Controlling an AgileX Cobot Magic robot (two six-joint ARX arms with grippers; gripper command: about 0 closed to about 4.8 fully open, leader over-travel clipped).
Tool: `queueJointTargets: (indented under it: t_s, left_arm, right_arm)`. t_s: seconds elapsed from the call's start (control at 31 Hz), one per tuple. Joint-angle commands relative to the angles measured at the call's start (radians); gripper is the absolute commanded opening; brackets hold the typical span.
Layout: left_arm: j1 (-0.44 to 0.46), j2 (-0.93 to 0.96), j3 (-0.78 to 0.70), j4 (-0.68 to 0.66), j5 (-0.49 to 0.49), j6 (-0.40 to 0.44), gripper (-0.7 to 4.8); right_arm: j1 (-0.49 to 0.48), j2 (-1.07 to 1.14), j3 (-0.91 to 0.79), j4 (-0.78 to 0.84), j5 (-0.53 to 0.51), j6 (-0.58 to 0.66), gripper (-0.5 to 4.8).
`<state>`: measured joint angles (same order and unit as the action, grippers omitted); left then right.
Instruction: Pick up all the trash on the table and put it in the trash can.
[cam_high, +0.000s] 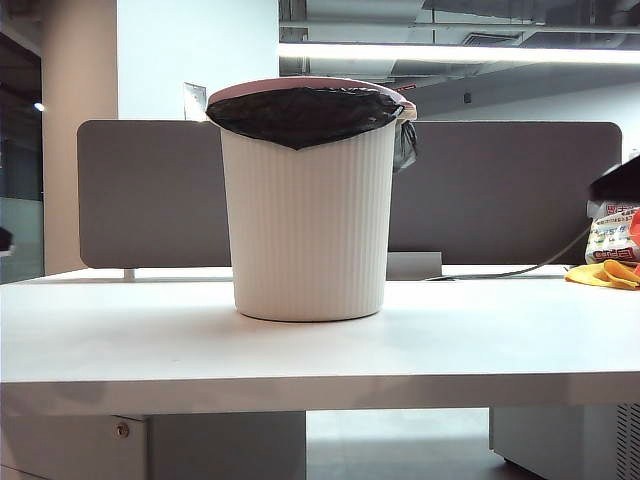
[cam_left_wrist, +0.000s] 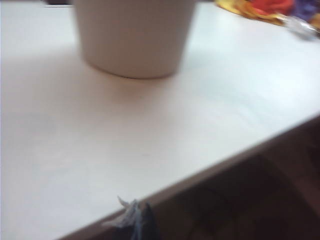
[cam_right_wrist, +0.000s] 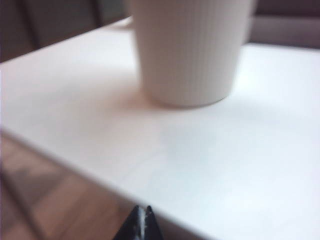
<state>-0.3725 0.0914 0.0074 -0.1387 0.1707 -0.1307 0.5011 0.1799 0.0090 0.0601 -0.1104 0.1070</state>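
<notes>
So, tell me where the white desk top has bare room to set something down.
Bare: the white desk left of and in front of the ribbed white plastic bin, and to its right up to the far corner. Crowded: that corner, with a printed white bag and yellow-orange cloth.

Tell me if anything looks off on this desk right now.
Nothing is spilled or damaged. The trash can stands upright, no paper balls show on the table, and the left gripper holds a small crumpled white item and the right gripper is shut and empty.
</notes>
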Motion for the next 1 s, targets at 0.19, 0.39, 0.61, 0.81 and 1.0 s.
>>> queueJointTargets:
  t_s: [0.19, 0.39, 0.61, 0.81, 1.0]
  left_arm:
    - [0.344, -0.075, 0.000, 0.004, 0.031, 0.000, -0.04]
    - [0.520, -0.088, 0.001, 0.013, 0.014, 0.000, -0.04]
    - [0.527, -0.088, 0.001, 0.013, 0.009, 0.000, -0.04]
    - [0.527, -0.088, 0.001, 0.013, 0.009, 0.000, -0.04]
    - [0.527, -0.088, 0.001, 0.013, 0.009, 0.000, -0.04]
  right_arm:
    - [-0.278, -0.177, -0.004, 0.024, 0.003, 0.000, 0.13]
    - [-0.383, -0.177, -0.004, 0.025, 0.003, 0.000, 0.13]
    - [-0.443, -0.177, -0.004, 0.019, 0.003, 0.000, 0.13]
    - [-0.446, -0.177, -0.004, 0.018, 0.003, 0.000, 0.13]
    - [-0.444, -0.177, -0.004, 0.018, 0.003, 0.000, 0.13]
